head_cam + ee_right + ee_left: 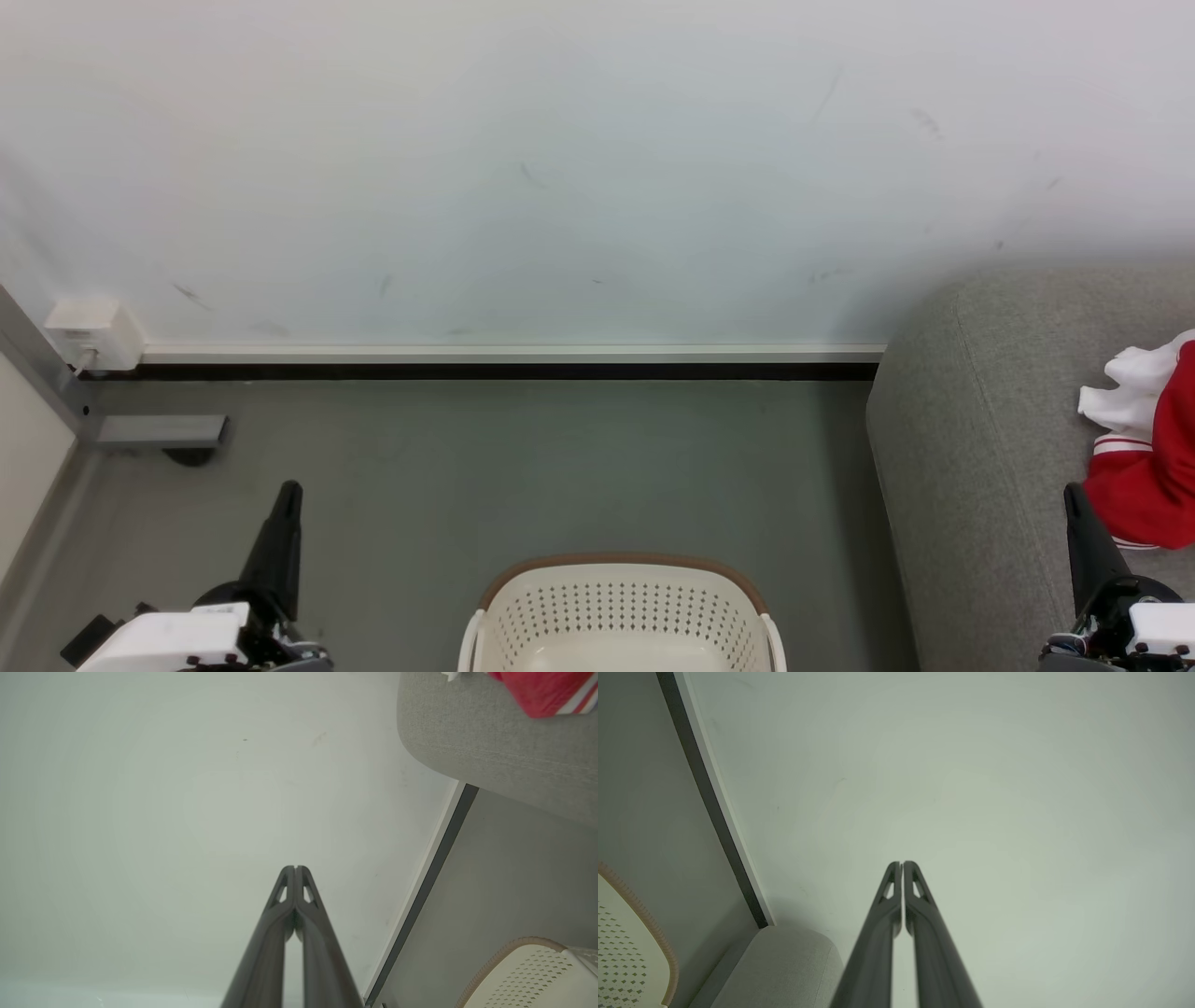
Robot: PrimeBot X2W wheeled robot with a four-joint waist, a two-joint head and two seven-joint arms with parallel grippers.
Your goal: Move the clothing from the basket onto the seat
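Clothing lies on grey seat, by white wall, grey floor

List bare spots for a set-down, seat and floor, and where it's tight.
Free: the grey seat strip between its rounded left edge and the red clothing; also the floor between skirting, basket and seat. Crowded: the seat's right side, where the clothing lies beside the right gripper.

Soft, even indoor light fell throughout, and shadows were faint. The head view was bright and sharp. Both wrist views were dimmer and green-tinted, with the near fingers blurred.
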